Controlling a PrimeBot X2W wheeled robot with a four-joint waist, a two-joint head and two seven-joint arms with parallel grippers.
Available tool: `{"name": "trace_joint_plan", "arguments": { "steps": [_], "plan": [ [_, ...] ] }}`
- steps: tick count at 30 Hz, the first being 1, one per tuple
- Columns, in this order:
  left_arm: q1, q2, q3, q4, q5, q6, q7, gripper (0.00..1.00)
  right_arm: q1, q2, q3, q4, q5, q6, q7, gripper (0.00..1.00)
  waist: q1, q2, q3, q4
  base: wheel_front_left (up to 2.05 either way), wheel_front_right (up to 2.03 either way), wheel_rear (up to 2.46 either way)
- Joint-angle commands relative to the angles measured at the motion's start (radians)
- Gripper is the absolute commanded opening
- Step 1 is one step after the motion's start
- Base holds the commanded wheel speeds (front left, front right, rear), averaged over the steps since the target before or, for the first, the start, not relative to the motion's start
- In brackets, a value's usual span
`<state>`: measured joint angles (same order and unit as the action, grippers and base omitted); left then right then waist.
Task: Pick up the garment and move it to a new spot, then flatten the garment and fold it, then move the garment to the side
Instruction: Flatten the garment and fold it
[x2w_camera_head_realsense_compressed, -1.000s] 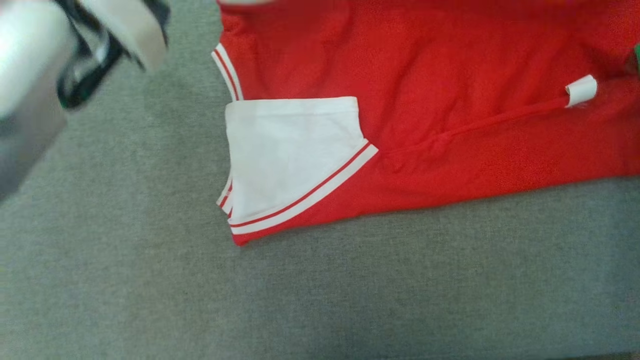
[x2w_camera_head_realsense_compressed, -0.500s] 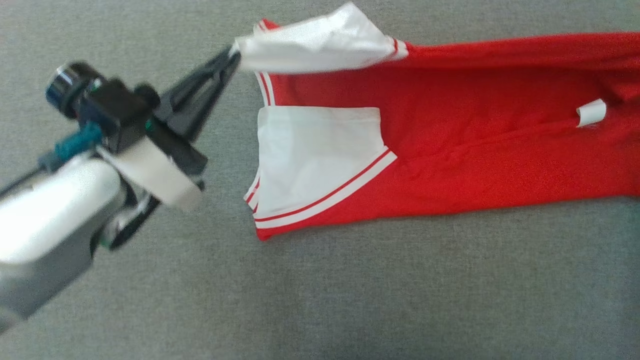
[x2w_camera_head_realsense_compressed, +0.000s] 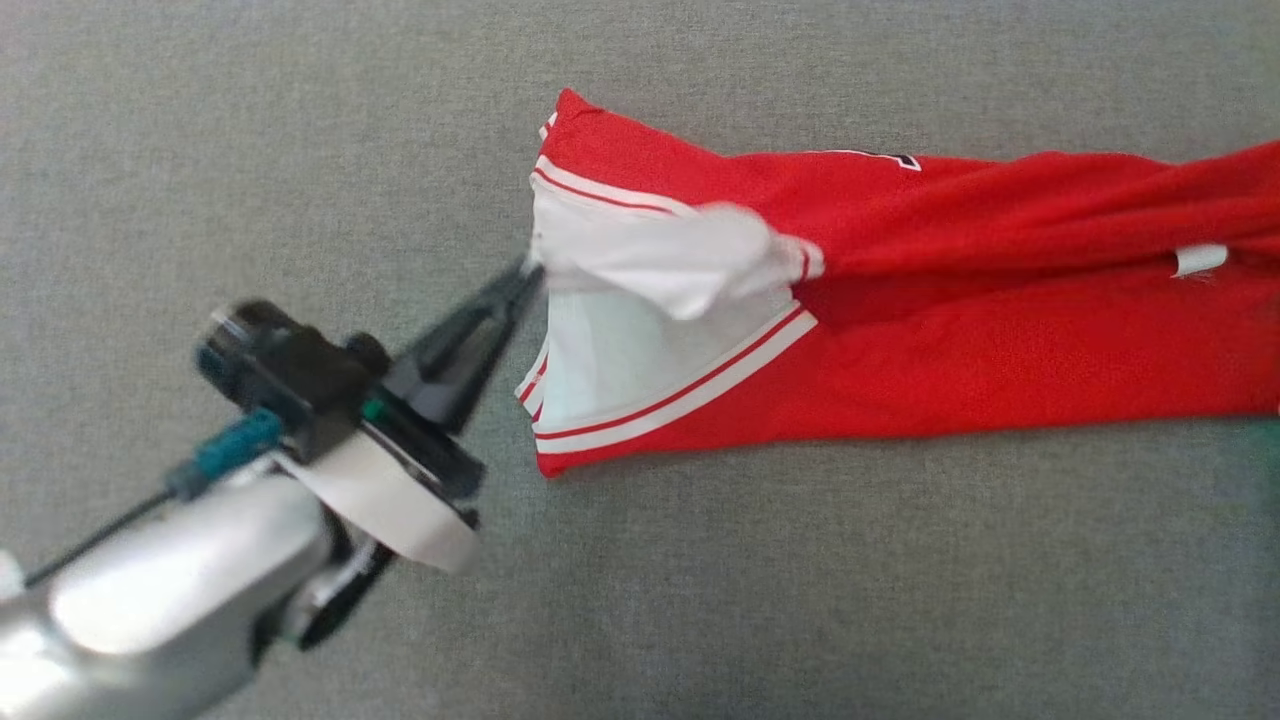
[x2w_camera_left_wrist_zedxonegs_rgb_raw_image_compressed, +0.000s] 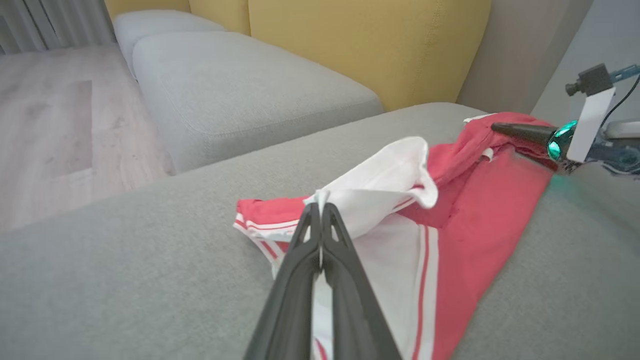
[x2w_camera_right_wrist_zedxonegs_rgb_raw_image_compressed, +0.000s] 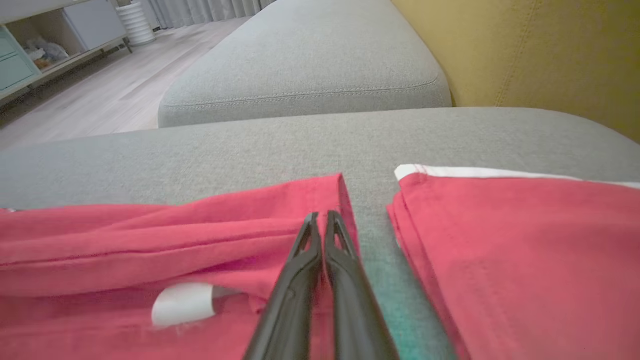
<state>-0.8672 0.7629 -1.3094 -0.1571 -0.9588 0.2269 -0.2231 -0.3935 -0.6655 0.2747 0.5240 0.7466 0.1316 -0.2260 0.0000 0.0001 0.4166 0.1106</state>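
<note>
While the garment (x2w_camera_head_realsense_compressed: 950, 340) lies stretched lengthwise across the grey sofa cushion (x2w_camera_head_realsense_compressed: 800, 600), red w/ white striped trim, the L gripper (x2w_camera_head_realsense_compressed: 530, 272) sits at its left end. Its jaws are pressed tight together on the edge of a white sleeve flap (x2w_camera_head_realsense_compressed: 680, 260), which is lifted off the layer below & drooping over it. From the left wrist cam the pinch is plain: white cloth right at the tips, the rest of the shirt running away beyond them. At the far end the R gripper (x2w_camera_right_wrist_zedxonegs_rgb_raw_image_compressed: 320, 216) has jaws all but closed, tips in a raised fold of red cloth bunched up to them. A small white tag (x2w_camera_head_realsense_compressed: 1198, 260) lies nearby.
</note>
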Motion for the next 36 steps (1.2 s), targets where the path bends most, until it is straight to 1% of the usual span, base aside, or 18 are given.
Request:
{"name": "trace_joint_plan", "arguments": {
  "steps": [1, 2, 3, 4, 5, 7, 8, 9, 11, 15, 16, 19, 21, 23, 26, 32, 36],
  "plan": [
    [0.015, 0.004, 0.039, 0.004, -0.011, -0.007, -0.015, 0.0, 0.039, -0.021, -0.018, -0.019, -0.019, -0.001, -0.01, 1.0, 0.0, -0.0001, -0.002, -0.002, 0.0, 0.0, 0.0],
    [0.031, -0.01, 0.038, 0.02, -0.012, -0.012, -0.018, 0.01, 0.048, -0.017, -0.03, -0.019, -0.028, -0.001, -0.013, 1.0, 0.0, -0.0001, -0.004, -0.004, 0.0, 0.0, 0.0],
    [0.046, -0.024, 0.037, 0.037, -0.01, -0.016, -0.021, 0.24, 0.059, -0.012, -0.045, -0.019, -0.037, -0.001, -0.016, 1.0, 0.0, -0.0001, -0.008, -0.006, 0.0, 0.0, 0.0],
    [0.061, -0.038, 0.037, 0.053, -0.008, -0.017, -0.024, 0.56, 0.071, -0.005, -0.064, -0.021, -0.043, -0.001, -0.019, 1.0, 0.0, -0.0001, -0.013, -0.008, 0.0, 0.0, 0.0],
    [0.076, -0.053, 0.038, 0.067, -0.006, -0.015, -0.028, 1.0, 0.085, 0.004, -0.084, -0.023, -0.049, -0.001, -0.022, 1.0, 0.0, -0.0001, -0.018, -0.011, 0.0, 0.0, 0.0],
    [0.108, -0.079, 0.049, 0.094, 0.007, 0.002, -0.034, 1.0, 0.121, 0.019, -0.114, -0.032, -0.071, -0.001, -0.026, 1.0, 0.0, -0.0001, -0.033, -0.017, 0.0, 0.0, 0.0],
    [0.108, -0.079, 0.049, 0.094, 0.007, 0.002, -0.034, 1.0, 0.121, 0.019, -0.114, -0.032, -0.071, -0.001, -0.026, 1.0, 0.0, -0.0001, -0.033, -0.017, 0.0, 0.0, 0.0],
    [0.126, -0.09, 0.055, 0.107, 0.022, 0.017, -0.036, 1.0, 0.139, 0.031, -0.129, -0.041, -0.082, -0.001, -0.027, 1.0, 0.0, -0.0001, -0.043, -0.02, 0.0, 0.0, 0.0],
    [0.167, -0.118, 0.096, 0.125, 0.063, 0.065, -0.038, 1.0, 0.175, 0.064, -0.156, -0.063, -0.096, -0.001, -0.029, 1.0, 0.0, -0.0001, -0.061, -0.026, 0.0, 0.0, 0.0],
    [0.298, -0.195, 0.253, 0.125, 0.215, 0.195, -0.038, 1.0, 0.221, 0.142, -0.202, -0.113, -0.103, -0.001, -0.03, 1.0, 0.0, -0.0001, -0.1, -0.03, 0.0, 0.0, 0.0],
    [0.336, -0.218, 0.292, 0.122, 0.259, 0.221, -0.038, 1.0, 0.225, 0.162, -0.216, -0.12, -0.105, -0.001, -0.029, 1.0, 0.0, -0.0001, -0.11, -0.027, 0.0, 0.0, 0.0],
    [0.446, -0.284, 0.388, 0.113, 0.385, 0.274, -0.038, 1.0, 0.216, 0.204, -0.258, -0.122, -0.124, -0.001, -0.02, 1.0, 0.0, -0.0001, -0.137, -0.011, 0.0, 0.0, 0.0],
    [0.509, -0.329, 0.442, 0.104, 0.462, 0.295, -0.038, 1.0, 0.193, 0.222, -0.29, -0.106, -0.153, -0.001, -0.008, 1.0, 0.0, -0.0001, -0.154, 0.006, 0.0, 0.0, 0.0],
    [0.565, -0.368, 0.484, 0.092, 0.531, 0.303, -0.038, 1.0, 0.159, 0.238, -0.331, -0.073, -0.184, -0.001, 0.017, 1.0, 0.0, -0.0001, -0.167, 0.025, 0.0, 0.0, 0.0],
    [0.629, -0.417, 0.527, 0.081, 0.609, 0.29, -0.039, 1.0, 0.089, 0.247, -0.39, 0.003, -0.253, -0.001, 0.074, 1.0, 0.0, -0.0001, -0.179, 0.054, 0.0, 0.0, 0.0],
    [0.695, -0.482, 0.578, 0.09, 0.7, 0.225, -0.039, 1.0, -0.029, 0.232, -0.479, 0.171, -0.4, -0.001, 0.196, 1.0, 0.0, -0.0001, -0.194, 0.108, 0.0, 0.0, 0.0],
    [0.723, -0.515, 0.616, 0.093, 0.734, 0.191, -0.039, 1.0, -0.039, 0.229, -0.501, 0.221, -0.454, -0.001, 0.257, 1.0, 0.0, -0.0001, -0.198, 0.114, 0.0, 0.0, 0.0]
  ]
}}
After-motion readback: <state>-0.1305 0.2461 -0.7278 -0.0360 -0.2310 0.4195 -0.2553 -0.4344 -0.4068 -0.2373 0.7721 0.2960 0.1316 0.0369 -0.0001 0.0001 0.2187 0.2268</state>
